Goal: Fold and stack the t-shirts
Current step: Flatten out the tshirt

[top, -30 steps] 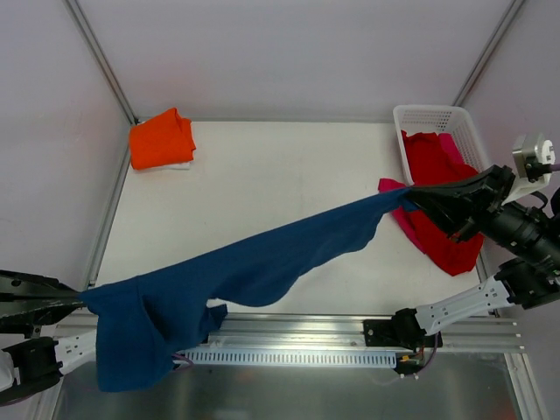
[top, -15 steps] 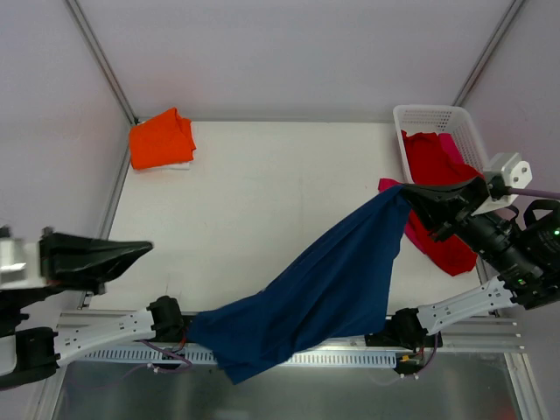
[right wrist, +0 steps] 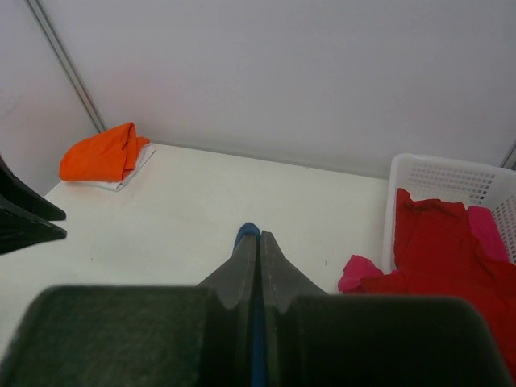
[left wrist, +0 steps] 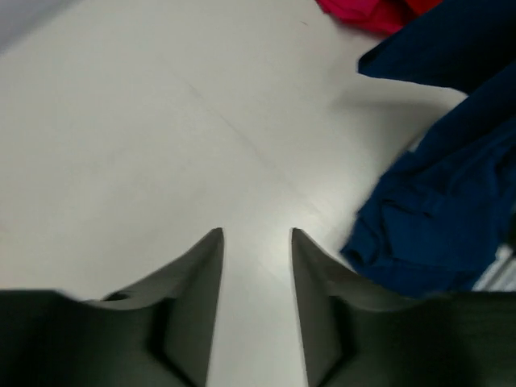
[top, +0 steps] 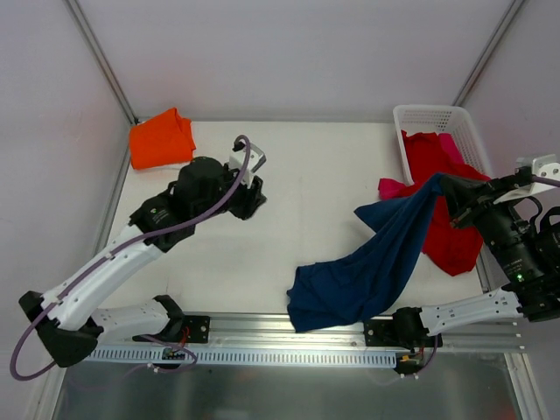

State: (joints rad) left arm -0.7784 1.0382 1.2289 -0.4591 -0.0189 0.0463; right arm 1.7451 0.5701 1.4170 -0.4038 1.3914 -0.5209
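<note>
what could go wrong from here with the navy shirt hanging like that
1. The navy t-shirt hangs bunched from the right gripper alone; the left gripper is open and empty, so it may settle crumpled, not flat.
2. Its low end lies at the near edge of the table by the rail and might slip off or snag.
3. It hangs right by the red t-shirt spilling from the basket; dragging could pull that along.

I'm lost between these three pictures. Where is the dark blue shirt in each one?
Top external: the blue shirt is right of centre, draped from upper right down to lower centre.
Left wrist: on the right side, crumpled.
Right wrist: only a sliver at bottom centre.
Shared landmark: the red shirts, at the top right in the left wrist view and on the right in the right wrist view.
</note>
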